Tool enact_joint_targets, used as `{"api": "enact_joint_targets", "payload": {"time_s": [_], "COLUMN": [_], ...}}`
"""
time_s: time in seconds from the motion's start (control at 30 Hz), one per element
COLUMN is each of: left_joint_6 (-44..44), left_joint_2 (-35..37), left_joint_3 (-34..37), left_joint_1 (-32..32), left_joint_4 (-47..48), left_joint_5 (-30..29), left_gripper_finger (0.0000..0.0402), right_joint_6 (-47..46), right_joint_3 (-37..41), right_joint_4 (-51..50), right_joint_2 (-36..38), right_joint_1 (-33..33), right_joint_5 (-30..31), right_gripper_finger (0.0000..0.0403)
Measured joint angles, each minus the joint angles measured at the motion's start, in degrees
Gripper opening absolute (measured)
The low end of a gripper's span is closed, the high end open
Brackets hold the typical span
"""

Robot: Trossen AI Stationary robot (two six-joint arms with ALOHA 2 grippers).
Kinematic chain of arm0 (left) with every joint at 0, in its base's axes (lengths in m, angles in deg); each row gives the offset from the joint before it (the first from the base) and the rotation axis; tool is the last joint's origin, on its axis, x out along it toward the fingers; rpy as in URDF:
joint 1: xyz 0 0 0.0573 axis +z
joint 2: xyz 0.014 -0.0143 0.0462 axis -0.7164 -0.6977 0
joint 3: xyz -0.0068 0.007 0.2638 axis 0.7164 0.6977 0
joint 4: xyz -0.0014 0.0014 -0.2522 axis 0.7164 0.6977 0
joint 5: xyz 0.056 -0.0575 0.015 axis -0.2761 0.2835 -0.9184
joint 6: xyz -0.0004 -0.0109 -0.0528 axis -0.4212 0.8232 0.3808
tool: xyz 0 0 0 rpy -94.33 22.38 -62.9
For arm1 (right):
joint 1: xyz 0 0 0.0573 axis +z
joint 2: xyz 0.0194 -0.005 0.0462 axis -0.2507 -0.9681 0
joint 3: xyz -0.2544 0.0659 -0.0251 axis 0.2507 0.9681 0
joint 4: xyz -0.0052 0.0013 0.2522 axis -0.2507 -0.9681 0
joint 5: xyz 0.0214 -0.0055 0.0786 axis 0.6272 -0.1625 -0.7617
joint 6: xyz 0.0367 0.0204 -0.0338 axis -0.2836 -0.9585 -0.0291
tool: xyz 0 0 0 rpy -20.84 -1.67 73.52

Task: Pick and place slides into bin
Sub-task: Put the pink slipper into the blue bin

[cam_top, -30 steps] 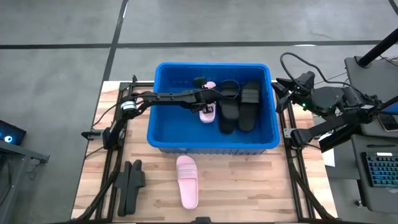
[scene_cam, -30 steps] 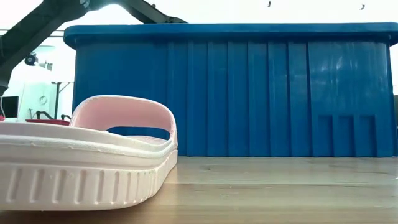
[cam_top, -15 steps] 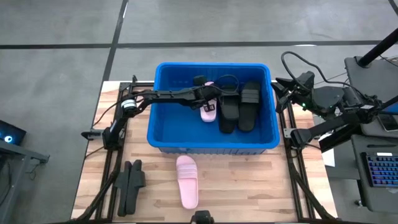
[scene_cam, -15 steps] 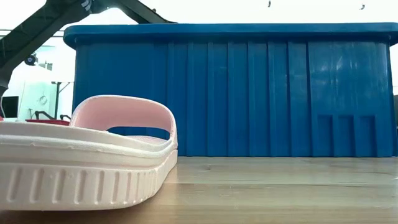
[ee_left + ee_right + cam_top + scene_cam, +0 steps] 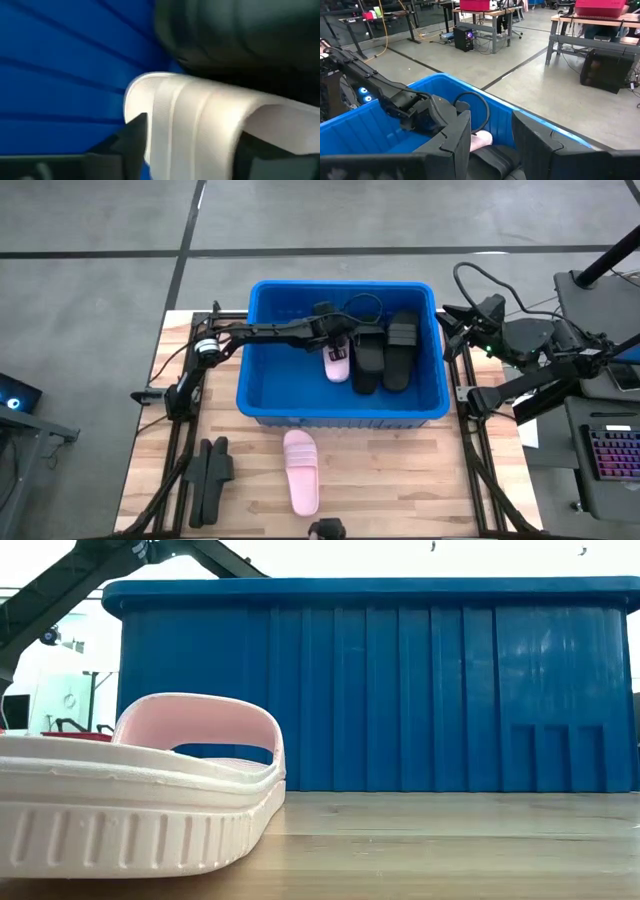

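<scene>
Since a second ago the pink slide (image 5: 337, 364) inside the bin (image 5: 262, 385) has shifted slightly. The left wrist view shows the left gripper (image 5: 335, 338) with fingers (image 5: 131, 139) parted around its pale strap. Right gripper (image 5: 491, 137) waits open beside the bin. Another pink slide (image 5: 300, 471) lies on the table (image 5: 400, 480).

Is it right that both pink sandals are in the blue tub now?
No, only one pink sandal lies in the blue tub, under the left pincer. The high view shows the other pink sandal on the table in front of the tub.
</scene>
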Motion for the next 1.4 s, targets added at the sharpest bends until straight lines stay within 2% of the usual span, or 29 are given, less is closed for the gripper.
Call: {"api": "enact_joint_targets", "payload": {"time_s": [0.17, 0.3, 0.4, 0.5, 0.63, 0.73, 0.93, 1.4], "left_joint_6": [-0.3, -0.1, 0.1, 0.1, 0.1, 0.0, -0.4, 0.0], "left_joint_2": [-0.1, -0.1, 0.7, 2.2, 4.2, 4.7, 4.6, 2.4], "left_joint_3": [0.0, -0.6, -1.1, -1.2, -1.1, -1.0, -0.9, 2.4], "left_joint_1": [0.0, 0.0, 0.0, -0.1, -0.2, -0.2, 0.1, 1.2], "left_joint_4": [2.4, 5.6, 8.3, 10.6, 10.1, 6.0, 0.6, -2.6], "left_joint_5": [0.3, 0.8, 4.1, 8.6, 9.8, 10.2, 15.8, 12.2], "left_gripper_finger": [0.0244, 0.027, 0.0279, 0.0281, 0.0281, 0.0281, 0.0281, 0.0281], "right_joint_6": [0.4, 1.6, 2.5, 2.7, 2.8, 3.0, 3.0, 2.8], "right_joint_3": [0.0, 0.0, 0.0, 0.0, 0.0, 0.0, 0.0, 0.0], "right_joint_4": [0.0, 0.0, 0.0, 0.0, 0.0, 0.0, 0.0, 0.2], "right_joint_2": [0.0, 0.0, 0.0, 0.0, 0.0, 0.0, 0.0, 0.0], "right_joint_1": [0.0, 0.0, 0.0, 0.0, 0.0, 0.0, 0.0, 0.0], "right_joint_5": [0.0, -0.1, -0.2, -0.2, -0.2, -0.2, -1.5, -1.7], "right_gripper_finger": [0.0132, 0.0132, 0.0132, 0.0132, 0.0132, 0.0132, 0.0132, 0.0132]}}
